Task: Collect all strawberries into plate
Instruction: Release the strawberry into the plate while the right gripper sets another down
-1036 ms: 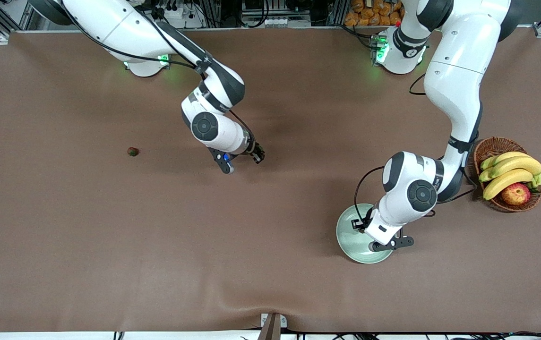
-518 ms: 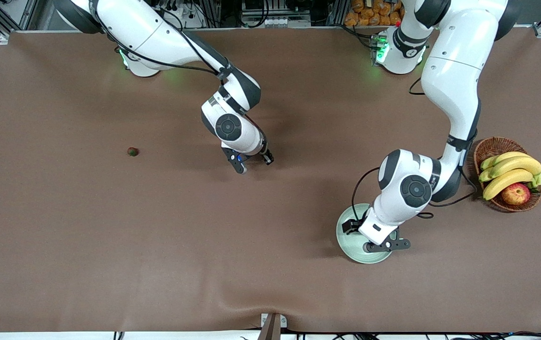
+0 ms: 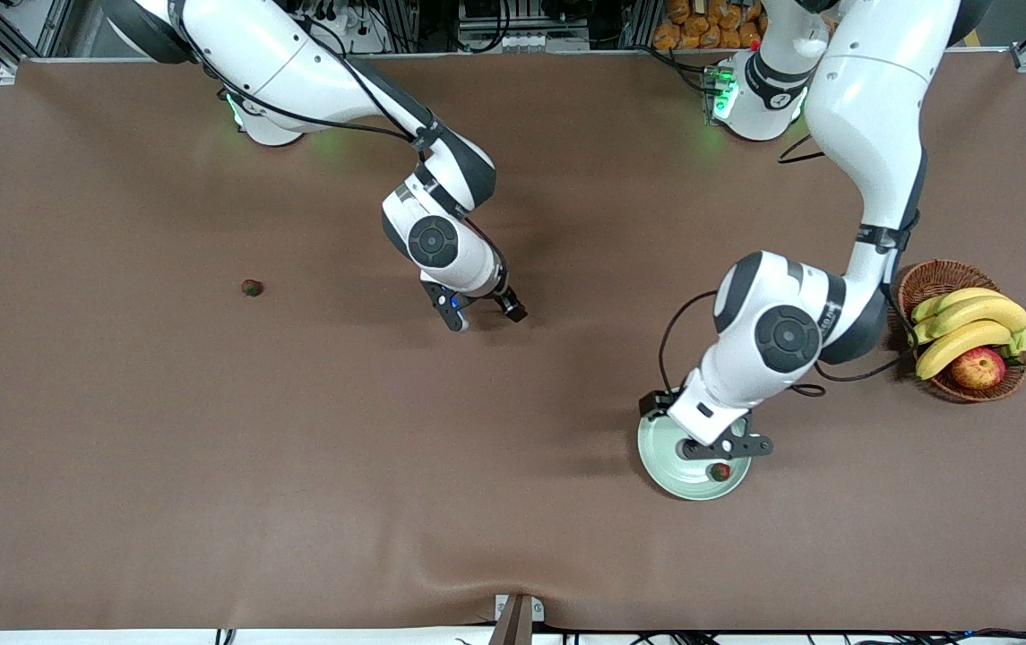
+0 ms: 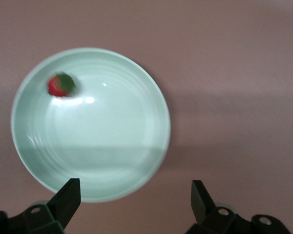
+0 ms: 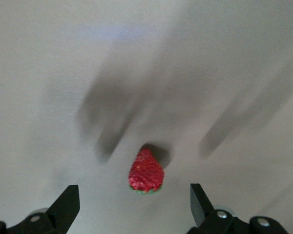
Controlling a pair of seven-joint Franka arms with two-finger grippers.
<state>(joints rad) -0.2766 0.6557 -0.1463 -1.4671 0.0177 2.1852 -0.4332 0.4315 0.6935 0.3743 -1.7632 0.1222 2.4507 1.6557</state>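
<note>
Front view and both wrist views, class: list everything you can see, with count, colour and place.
strawberries: three, red with green tops; one in the plate, one on the table toward the right arm's end, one mid-table under the right claw
plate: one, pale mint green, on the table
basket: one, brown wicker, at the left arm's end
bananas: one bunch, yellow, in the basket
apple: one, red-yellow, in the basket
table: one, brown
left claw: open, over the plate
right claw: open, over a strawberry
</note>
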